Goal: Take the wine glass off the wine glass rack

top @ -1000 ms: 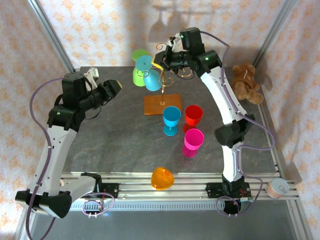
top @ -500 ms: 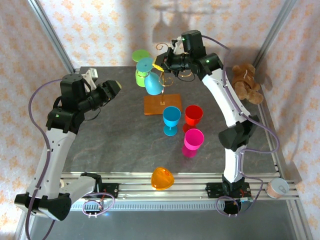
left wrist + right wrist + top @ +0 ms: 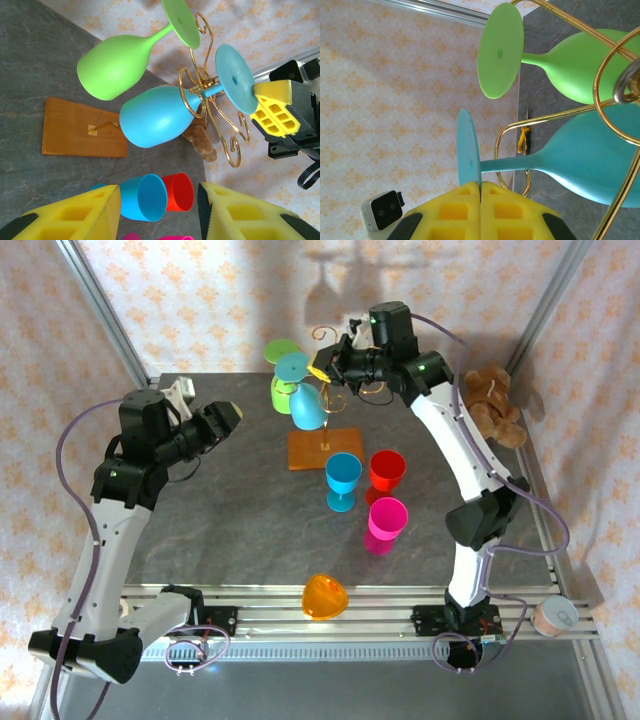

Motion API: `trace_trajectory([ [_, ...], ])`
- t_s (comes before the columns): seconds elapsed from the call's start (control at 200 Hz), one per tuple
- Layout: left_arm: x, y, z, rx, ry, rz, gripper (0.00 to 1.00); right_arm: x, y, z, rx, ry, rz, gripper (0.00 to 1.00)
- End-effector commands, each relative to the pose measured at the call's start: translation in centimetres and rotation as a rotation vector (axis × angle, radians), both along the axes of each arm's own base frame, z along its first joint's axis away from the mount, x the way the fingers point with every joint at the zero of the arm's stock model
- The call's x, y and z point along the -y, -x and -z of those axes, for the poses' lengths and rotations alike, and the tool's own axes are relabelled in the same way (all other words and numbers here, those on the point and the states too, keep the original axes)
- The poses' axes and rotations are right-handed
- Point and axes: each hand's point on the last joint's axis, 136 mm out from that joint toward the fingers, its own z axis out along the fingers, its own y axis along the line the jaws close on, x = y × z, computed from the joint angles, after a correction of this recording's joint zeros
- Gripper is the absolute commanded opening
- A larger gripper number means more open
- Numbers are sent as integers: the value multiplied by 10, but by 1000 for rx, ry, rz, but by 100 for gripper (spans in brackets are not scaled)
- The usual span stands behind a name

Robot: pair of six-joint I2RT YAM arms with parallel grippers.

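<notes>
The wine glass rack [image 3: 347, 390] is gold wire on an orange-brown base [image 3: 325, 448]. Two glasses hang from it bowl down. My right gripper [image 3: 322, 370] is shut on the edge of the round foot of the light blue wine glass [image 3: 308, 408]. The pinch shows in the right wrist view, gripper [image 3: 481, 187] on the foot [image 3: 468, 150]. The stem still lies in the rack's scroll arm [image 3: 192, 95]. A green wine glass [image 3: 277, 390] hangs behind it. My left gripper [image 3: 235, 412] stands open and empty to the left, facing the rack, jaws [image 3: 159, 210] apart.
In front of the rack's base stand a blue glass [image 3: 343, 475], a red glass [image 3: 387, 471] and a pink glass [image 3: 387, 520]. An orange glass [image 3: 324, 596] lies at the near edge. A teddy bear [image 3: 495, 405] sits at the back right; a tape roll [image 3: 553, 617] lies near right.
My right gripper has drifted slightly right with the blue glass's foot, and the bowl has swung a little lower. The left arm has barely moved.
</notes>
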Motion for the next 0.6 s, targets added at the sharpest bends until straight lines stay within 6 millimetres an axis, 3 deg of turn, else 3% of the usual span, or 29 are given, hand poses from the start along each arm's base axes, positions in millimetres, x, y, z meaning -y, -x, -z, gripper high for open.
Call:
trace_trajectory([
  [0.0, -1, 3, -8, 36, 13, 6, 45, 9, 5, -30, 73, -45, 28, 0],
  [0.596, -1, 5, -7, 37, 22, 0, 45, 16, 19, -27, 61, -45, 26, 0],
])
